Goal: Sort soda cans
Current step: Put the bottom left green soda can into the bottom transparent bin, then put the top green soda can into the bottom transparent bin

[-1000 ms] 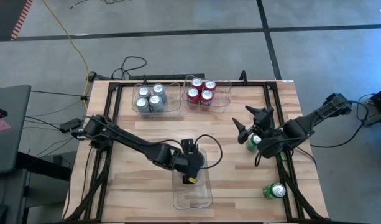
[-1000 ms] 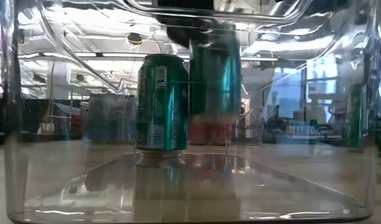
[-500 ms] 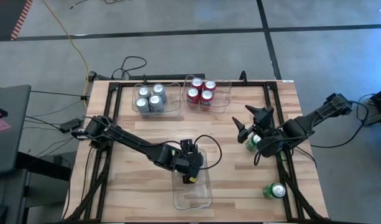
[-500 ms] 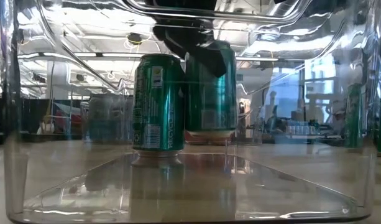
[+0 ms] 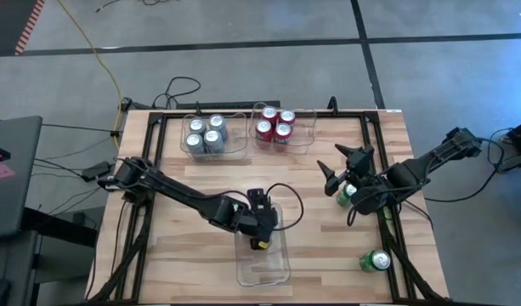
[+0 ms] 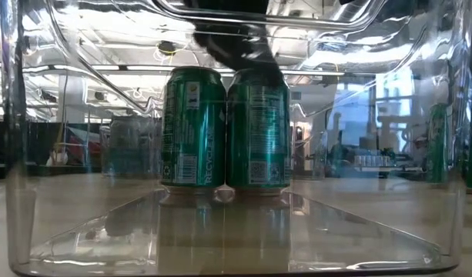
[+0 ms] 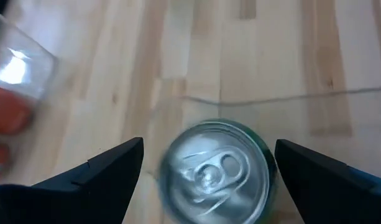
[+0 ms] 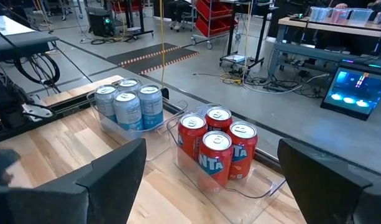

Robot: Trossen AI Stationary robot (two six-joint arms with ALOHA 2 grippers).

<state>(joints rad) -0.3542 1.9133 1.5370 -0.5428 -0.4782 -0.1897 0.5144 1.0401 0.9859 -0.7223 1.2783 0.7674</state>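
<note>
Lettering first: the four red cans (image 8: 216, 144) carry white letters, of which "NTA" reads on the nearest in the right wrist view; the two green cans (image 6: 223, 128) in the low view carry fine print and a vertical word too small to make out. The four silver-grey cans (image 8: 128, 104) show a blue label, unreadable.

High view: silver-grey cans fill one clear bin (image 5: 214, 150) at the table's (image 5: 184, 246) far edge, red cans the bin beside it (image 5: 304, 136). A third clear bin (image 5: 264, 270) sits at the near edge. Two more green cans stand outside any bin: one (image 5: 346, 192) under the right arm, one (image 5: 375, 260) near the table's right front corner.

Only the low view shows the pair of green cans upright, touching side by side, on the near bin's floor. Only the left wrist view shows a can's silver top (image 7: 215, 172) from straight above.

Left pincer (image 5: 260, 228) over the near bin, fingers (image 7: 103, 171) spread wide either side of that can, not gripping it. Right pincer (image 5: 343, 166) above the table's right part, fingers parted, holding nothing.
</note>
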